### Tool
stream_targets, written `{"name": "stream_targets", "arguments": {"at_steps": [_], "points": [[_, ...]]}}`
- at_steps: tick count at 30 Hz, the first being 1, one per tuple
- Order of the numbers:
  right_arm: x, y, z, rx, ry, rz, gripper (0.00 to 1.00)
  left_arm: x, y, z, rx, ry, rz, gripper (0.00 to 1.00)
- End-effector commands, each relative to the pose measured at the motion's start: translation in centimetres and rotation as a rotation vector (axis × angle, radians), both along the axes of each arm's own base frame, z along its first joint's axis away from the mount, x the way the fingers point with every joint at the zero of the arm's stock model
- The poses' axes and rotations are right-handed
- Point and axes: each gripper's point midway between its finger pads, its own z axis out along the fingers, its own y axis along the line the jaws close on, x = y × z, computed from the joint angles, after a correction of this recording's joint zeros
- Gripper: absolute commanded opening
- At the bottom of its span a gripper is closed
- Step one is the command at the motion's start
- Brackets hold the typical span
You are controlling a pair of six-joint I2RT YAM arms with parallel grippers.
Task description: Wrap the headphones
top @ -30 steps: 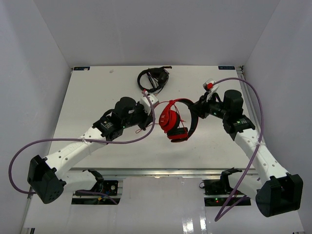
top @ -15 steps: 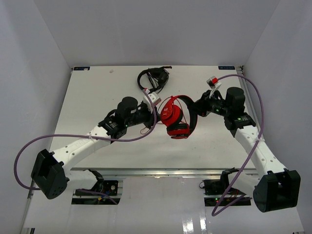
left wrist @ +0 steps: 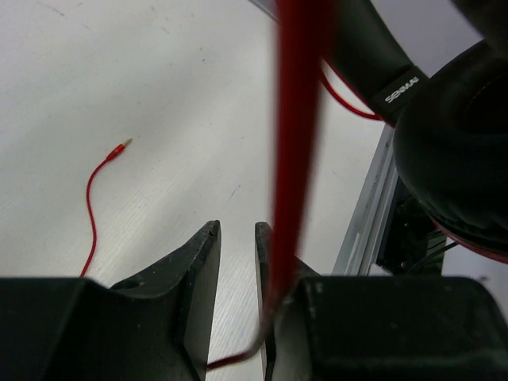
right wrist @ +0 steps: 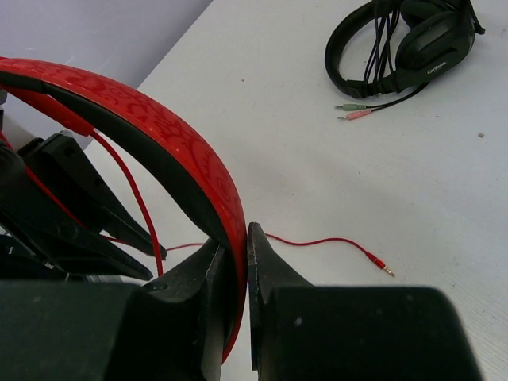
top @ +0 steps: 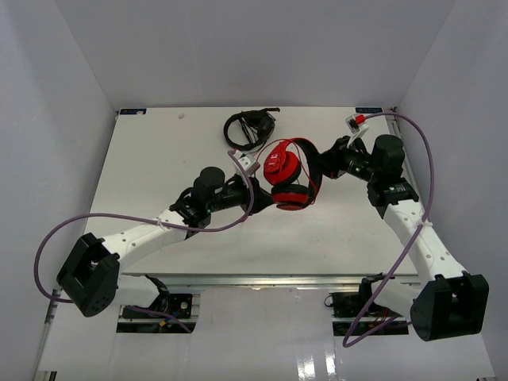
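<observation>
The red headphones [top: 280,164] hang above the table's middle, their headband [right wrist: 159,127] clamped in my right gripper [right wrist: 236,238], which is shut on it [top: 327,165]. A black-padded earcup [left wrist: 460,159] looms close in the left wrist view. The thin red cable [left wrist: 298,119] runs blurred along the right finger of my left gripper [left wrist: 236,230] and crosses loosely low in the gap. Those jaws stand slightly apart, not pinching it. The cable's free end [right wrist: 317,240] lies on the table with its plug [right wrist: 381,267]. My left gripper [top: 252,184] sits just left of the earcups.
All-black headphones [top: 248,127] with a bundled cable lie at the table's far middle, close behind the red pair; they also show in the right wrist view [right wrist: 413,44]. The table's metal front rail [left wrist: 365,214] runs along the near edge.
My right arm has carried the red headphones farther from the near edge, toward the black pair. My left gripper's jaws have parted and released their pinch on the cable.
</observation>
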Motion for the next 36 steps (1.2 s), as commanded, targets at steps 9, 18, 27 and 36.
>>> {"name": "stream_targets", "arguments": {"at_steps": [9, 18, 27, 36], "points": [[1.3, -0.2, 7.2, 0.166, -0.049, -0.041, 0.08, -0.7, -1.1, 1.0, -0.198, 0.011, -0.024, 0.46], [1.7, -1.1, 9.5, 0.242, -0.028, -0.057, 0.08, -1.0, -1.0, -1.9, -0.205, 0.06, -0.017, 0.5], [2.0, -1.9, 10.5, 0.277, -0.023, -0.08, 0.08, -1.6, -1.5, -5.7, -0.164, 0.101, -0.002, 0.5], [2.4, -2.6, 11.1, 0.292, -0.029, -0.12, 0.08, -1.6, -2.7, -8.4, -0.127, 0.125, 0.023, 0.3]]}}
